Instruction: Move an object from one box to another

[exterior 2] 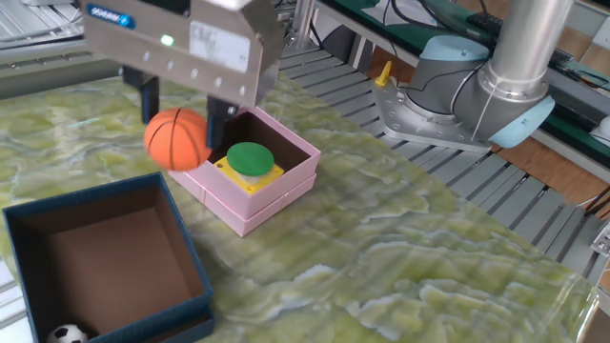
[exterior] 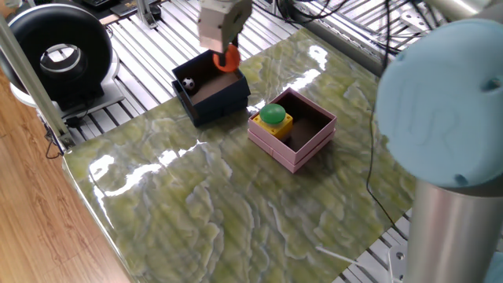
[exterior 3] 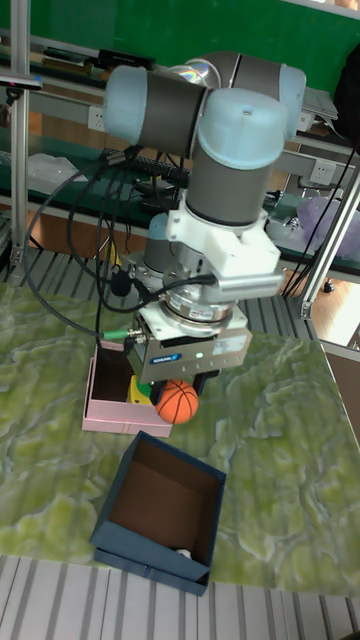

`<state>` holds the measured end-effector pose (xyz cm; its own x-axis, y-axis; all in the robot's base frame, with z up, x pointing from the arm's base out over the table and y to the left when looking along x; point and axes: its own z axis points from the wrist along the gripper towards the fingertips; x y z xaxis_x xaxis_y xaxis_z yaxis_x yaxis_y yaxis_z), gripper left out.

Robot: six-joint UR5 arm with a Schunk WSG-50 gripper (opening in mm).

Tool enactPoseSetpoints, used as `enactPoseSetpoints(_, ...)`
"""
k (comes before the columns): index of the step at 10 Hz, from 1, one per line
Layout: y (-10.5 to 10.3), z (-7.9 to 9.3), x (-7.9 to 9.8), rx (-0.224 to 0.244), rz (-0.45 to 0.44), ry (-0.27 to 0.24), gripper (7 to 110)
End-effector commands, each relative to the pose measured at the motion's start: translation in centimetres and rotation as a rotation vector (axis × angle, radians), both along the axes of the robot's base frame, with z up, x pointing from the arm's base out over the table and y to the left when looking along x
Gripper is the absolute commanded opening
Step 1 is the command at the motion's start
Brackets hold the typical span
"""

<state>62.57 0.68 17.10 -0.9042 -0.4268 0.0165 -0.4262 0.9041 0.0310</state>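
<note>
The arm (exterior 3: 215, 130), centre of the tall view, has silver tubes and pale blue joint caps. Black cables loop at its left. The claw (exterior 3: 168, 388) body is grey with a blue label and what looks like a green light.

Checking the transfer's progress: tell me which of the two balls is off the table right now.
The orange basketball, gripped between the fingers above the table. The little soccer ball sits in a corner of the navy box.

The tool (exterior 2: 181, 100) holds the ball (exterior 2: 177, 139) in the air between the two boxes.
</note>
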Motion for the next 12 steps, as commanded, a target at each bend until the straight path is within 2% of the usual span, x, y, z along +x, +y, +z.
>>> enactPoseSetpoints(1, -1.7, -0.4, -2.7, 0.017, 0.004, 0.014, 7)
enactPoseSetpoints(3, -3.2, -1.2, -5.1, 0.002, 0.023, 0.066, 7)
enactPoseSetpoints(5, -3.9, -1.9, -7.3, 0.015, 0.025, 0.109, 7)
enactPoseSetpoints(6, -4.8, -2.0, -8.5, -0.008, 0.021, 0.141, 7)
enactPoseSetpoints(8, -7.7, -1.5, -11.3, -0.098, 0.031, 0.241, 7)
enactPoseSetpoints(9, -8.3, -1.1, -12.2, -0.105, 0.034, 0.277, 7)
enactPoseSetpoints(10, -8.5, -0.6, -13.7, -0.097, 0.047, 0.336, 7)
enactPoseSetpoints(12, -8.6, -0.5, -14.5, -0.095, 0.030, 0.370, 7)
